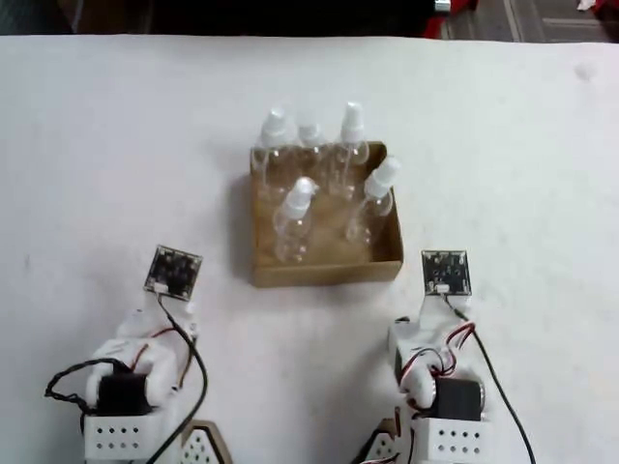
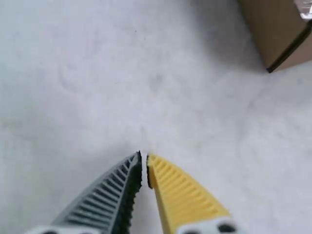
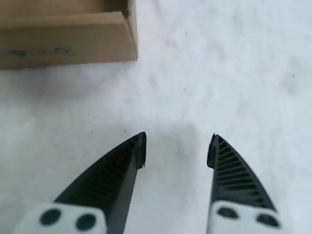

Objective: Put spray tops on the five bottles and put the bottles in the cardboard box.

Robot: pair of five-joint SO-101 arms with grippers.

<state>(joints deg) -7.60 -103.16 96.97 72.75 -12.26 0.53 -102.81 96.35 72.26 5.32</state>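
Left gripper [image 2: 144,163]: one; at 7 o'clock of the cardboard box [image 1: 329,273], over bare table [image 1: 116,145]; jaws all but closed, nothing between them.
Box: one, mid-table.
Bottles [image 1: 293,232]: five, all inside the box; three along its 12 o'clock wall, one toward 6 o'clock, one toward 3 o'clock.
Spray tops [image 1: 351,118]: five, one on each bottle.
Handling, judged: light, clear thin plastic, smooth, easily toppled; grasp mid-body, never by the top.
Right gripper [image 3: 178,148]: one; at 5 o'clock of the box; jaws spread wide, empty.
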